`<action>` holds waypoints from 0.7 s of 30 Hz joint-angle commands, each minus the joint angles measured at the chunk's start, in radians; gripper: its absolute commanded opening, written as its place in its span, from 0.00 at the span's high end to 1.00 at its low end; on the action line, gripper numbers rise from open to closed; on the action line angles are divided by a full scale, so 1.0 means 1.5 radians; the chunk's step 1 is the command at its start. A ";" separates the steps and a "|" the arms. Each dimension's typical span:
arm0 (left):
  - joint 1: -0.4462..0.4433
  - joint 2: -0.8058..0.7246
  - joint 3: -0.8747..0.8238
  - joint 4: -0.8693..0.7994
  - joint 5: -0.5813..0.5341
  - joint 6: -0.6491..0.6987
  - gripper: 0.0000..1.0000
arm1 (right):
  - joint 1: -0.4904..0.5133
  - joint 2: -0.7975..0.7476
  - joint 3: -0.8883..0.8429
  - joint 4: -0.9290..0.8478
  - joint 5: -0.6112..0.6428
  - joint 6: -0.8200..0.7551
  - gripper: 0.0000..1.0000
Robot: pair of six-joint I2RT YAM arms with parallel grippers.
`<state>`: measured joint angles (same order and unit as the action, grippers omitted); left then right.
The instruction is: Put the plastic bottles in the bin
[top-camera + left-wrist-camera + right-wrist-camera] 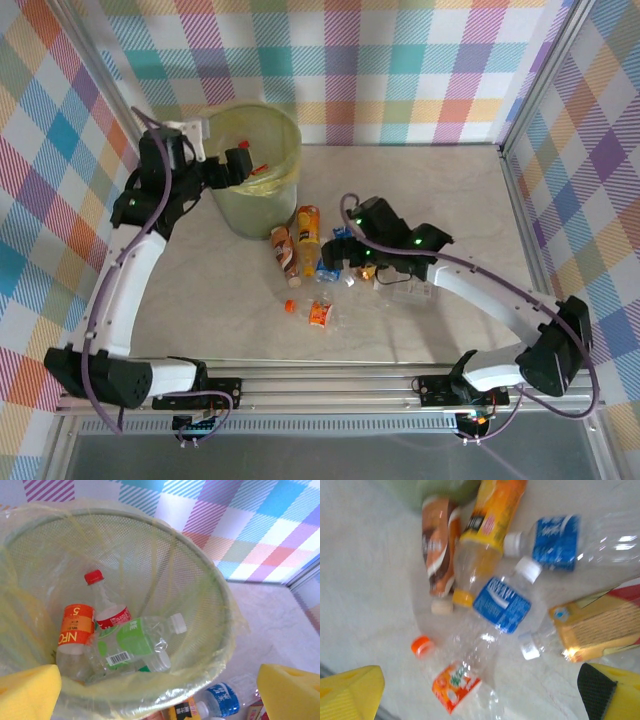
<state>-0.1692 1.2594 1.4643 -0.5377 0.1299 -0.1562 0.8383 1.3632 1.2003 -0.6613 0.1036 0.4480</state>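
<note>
Two plastic bottles point(222, 700) sit partly hidden beyond the bin point(150, 565) rim.

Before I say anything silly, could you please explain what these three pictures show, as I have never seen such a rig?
Two white robot arms are bolted to the near edge of a pale table. One picture looks down from above; the other two come from a camera on each wrist. The left gripper hangs open over the round pale-green bin lined with a yellow bag, where crushed plastic bottles lie. The right gripper hangs open above loose bottles on the table. Neither holds anything.
</note>
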 commanded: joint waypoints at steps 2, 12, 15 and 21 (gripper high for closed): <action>-0.001 -0.093 -0.080 0.068 -0.037 -0.070 0.00 | 0.077 0.050 0.017 -0.093 -0.004 -0.124 0.00; -0.001 -0.216 -0.171 0.089 -0.125 -0.103 0.00 | 0.152 0.151 0.005 -0.083 -0.004 -0.203 0.00; 0.000 -0.227 -0.180 0.088 -0.142 -0.104 0.00 | 0.153 0.164 -0.002 -0.081 -0.007 -0.211 0.01; -0.001 -0.220 -0.185 0.084 -0.154 -0.111 0.00 | 0.154 0.187 -0.017 -0.079 -0.016 -0.212 0.01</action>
<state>-0.1696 0.9287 1.1957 -0.4347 -0.0738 -0.3042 1.0622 1.6161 1.1946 -0.7765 0.1001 0.1543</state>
